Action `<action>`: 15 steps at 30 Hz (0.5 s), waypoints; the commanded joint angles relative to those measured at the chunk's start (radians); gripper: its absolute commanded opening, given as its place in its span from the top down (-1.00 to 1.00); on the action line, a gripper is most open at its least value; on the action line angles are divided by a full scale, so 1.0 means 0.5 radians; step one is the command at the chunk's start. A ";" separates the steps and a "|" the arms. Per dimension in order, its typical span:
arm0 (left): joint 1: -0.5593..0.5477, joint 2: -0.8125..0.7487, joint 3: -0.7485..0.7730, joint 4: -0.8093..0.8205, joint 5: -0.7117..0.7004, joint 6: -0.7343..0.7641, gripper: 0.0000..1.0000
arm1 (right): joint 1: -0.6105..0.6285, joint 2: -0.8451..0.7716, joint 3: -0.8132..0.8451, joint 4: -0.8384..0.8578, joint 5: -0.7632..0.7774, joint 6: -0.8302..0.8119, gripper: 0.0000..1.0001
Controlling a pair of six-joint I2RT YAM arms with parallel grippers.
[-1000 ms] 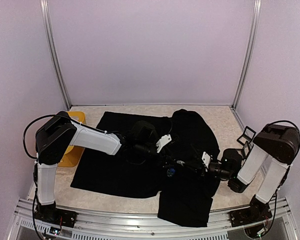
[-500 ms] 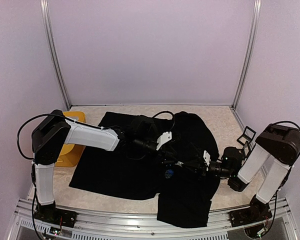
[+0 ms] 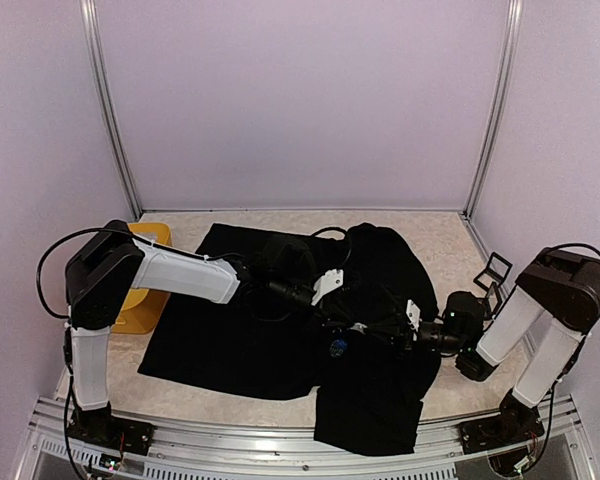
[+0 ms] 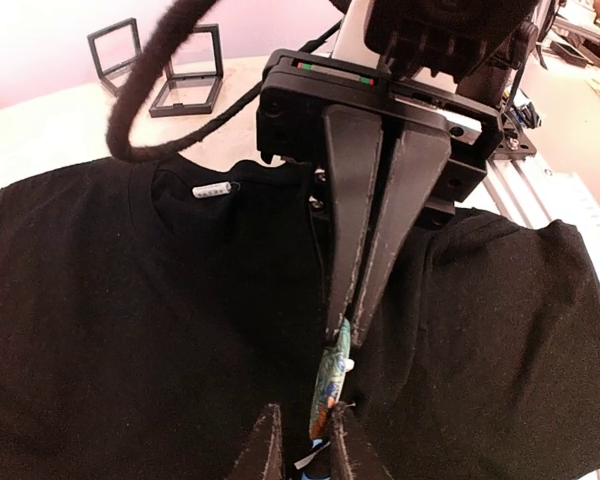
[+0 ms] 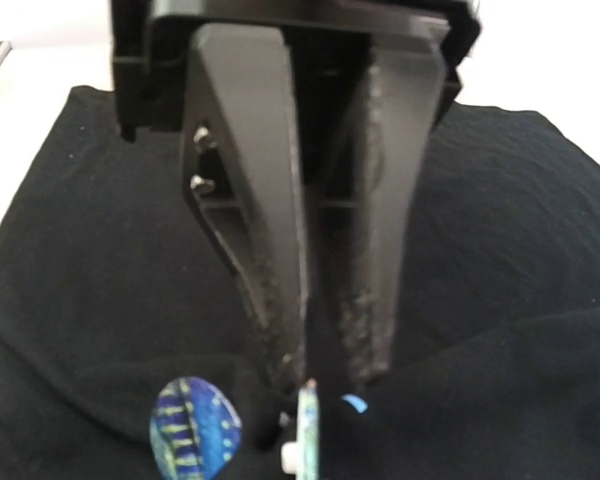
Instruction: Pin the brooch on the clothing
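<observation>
Little has shifted: mid-worktop, the right gripper [image 4: 342, 328] stays clamped on the brooch [image 4: 332, 375] over the clothing [image 3: 240, 340]. The left gripper [image 5: 322, 372] shows jaws narrowly apart, grip unclear. Pinning looks unfinished.

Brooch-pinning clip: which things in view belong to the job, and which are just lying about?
Job: black T-shirt; brooch, edge-on at the tips of the right gripper; left gripper flanking it; blue patterned disc on the shirt, probably.
Lying about: yellow object, far left; black-framed clear boxes, far right.
</observation>
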 commanded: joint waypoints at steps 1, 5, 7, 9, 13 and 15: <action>-0.018 0.042 0.048 -0.030 -0.019 -0.001 0.71 | -0.009 -0.059 0.027 -0.038 -0.051 -0.022 1.00; -0.022 0.043 0.039 -0.040 -0.043 0.006 0.64 | -0.010 -0.064 0.038 -0.053 -0.059 -0.023 1.00; -0.024 0.047 0.041 -0.042 -0.064 0.007 0.64 | -0.012 -0.062 0.042 -0.056 -0.062 -0.025 1.00; -0.028 0.051 0.045 -0.049 -0.079 0.015 0.66 | -0.009 -0.061 0.046 -0.060 -0.065 -0.024 1.00; -0.040 0.048 0.045 -0.032 -0.075 0.004 0.72 | -0.010 -0.067 0.053 -0.074 -0.065 -0.027 1.00; -0.040 0.051 0.024 0.017 -0.053 -0.039 0.76 | -0.012 -0.068 0.056 -0.084 -0.072 -0.030 1.00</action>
